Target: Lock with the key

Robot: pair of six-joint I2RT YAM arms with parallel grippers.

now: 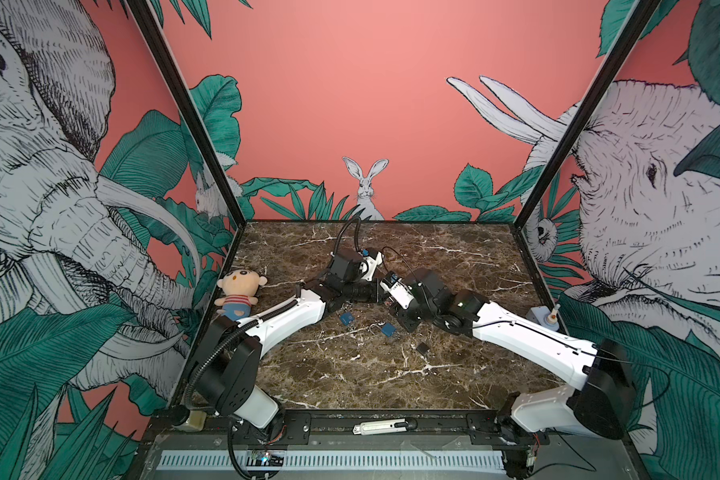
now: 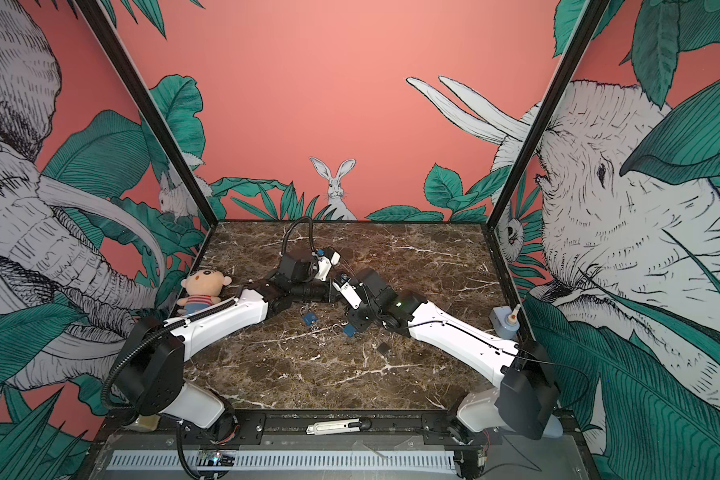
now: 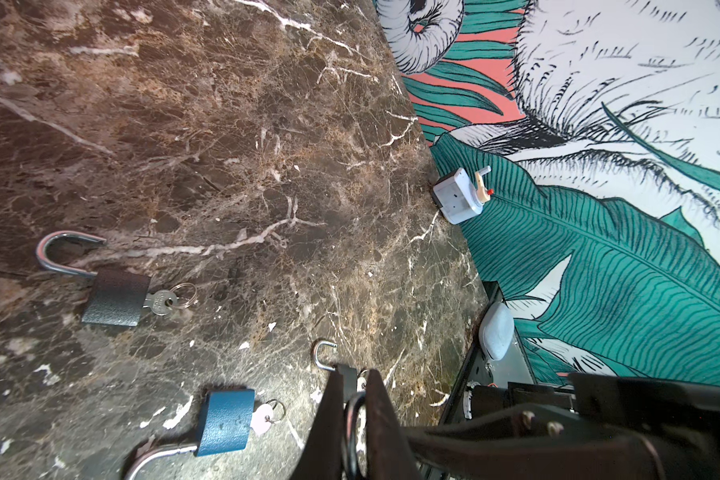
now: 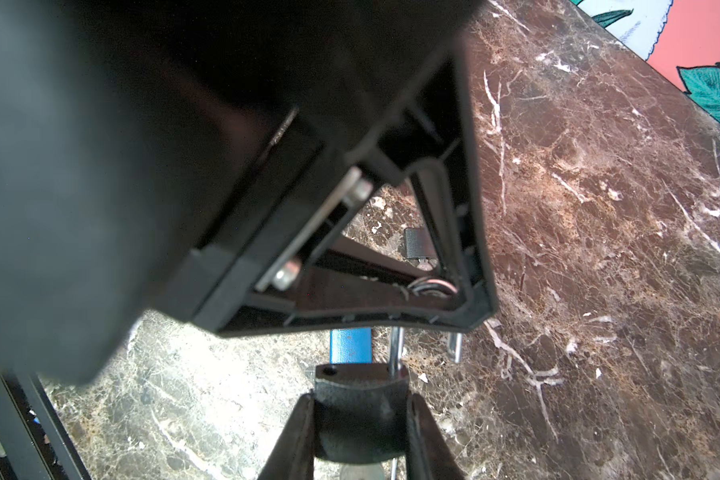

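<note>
Right hand (image 4: pixel 360 399) tight around grainy black padlock (image 4: pixel 358 422); left hand (image 3: pixel 356 376) together, perhaps pinching keyring (image 4: pixel 431 286).

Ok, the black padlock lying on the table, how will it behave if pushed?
The padlock lies flat, so it probably slides, not rolls. It looks metal: likely stiff, heavy for its size. Its open shackle and the key may catch or swivel.

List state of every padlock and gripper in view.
held black padlock, shackle open
black padlock on table, shackle open, key in
blue padlock, shackle open, key in
second blue padlock, too small to tell
right gripper, shut on held black padlock
left gripper, shut
</note>
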